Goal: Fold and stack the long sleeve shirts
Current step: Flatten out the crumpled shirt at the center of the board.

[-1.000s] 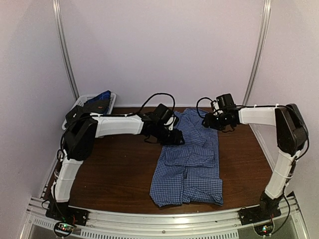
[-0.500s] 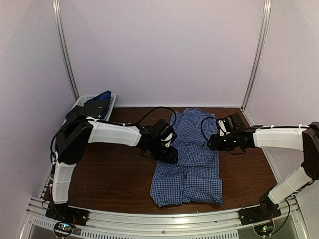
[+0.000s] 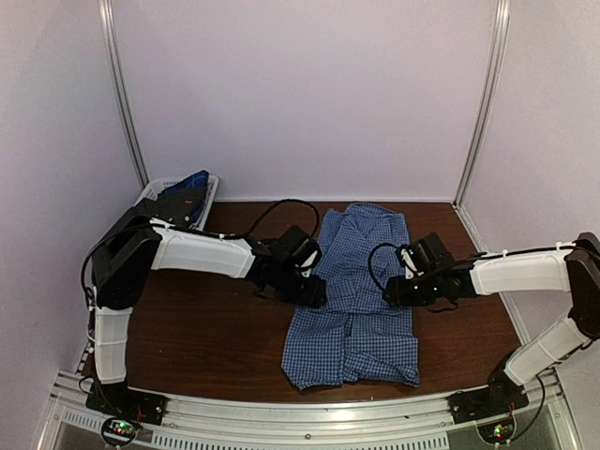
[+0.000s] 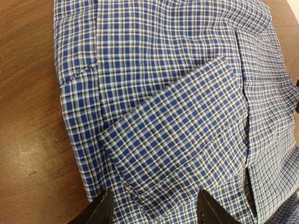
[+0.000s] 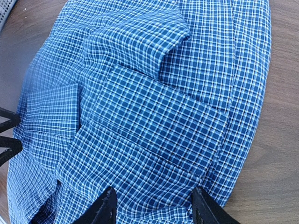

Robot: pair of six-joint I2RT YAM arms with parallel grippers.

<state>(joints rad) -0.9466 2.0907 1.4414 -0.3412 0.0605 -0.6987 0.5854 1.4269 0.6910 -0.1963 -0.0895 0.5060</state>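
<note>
Both pairs of jaws stand about half open and hold nothing. The left gripper (image 4: 154,207) hovers at the left edge of the one shirt (image 3: 354,314) on the table (image 3: 206,323), and the right gripper (image 5: 152,205) at its right edge. The checked cloth lies flat just under and beyond each pair of fingertips; if they touch it, I cannot tell. Two folded sleeves (image 4: 177,126) cross the cloth, one just ahead of each pair of jaws. Far beyond the left jaws, to their left, stands one white basket (image 3: 150,192). The dark things inside it are hard to make out.
</note>
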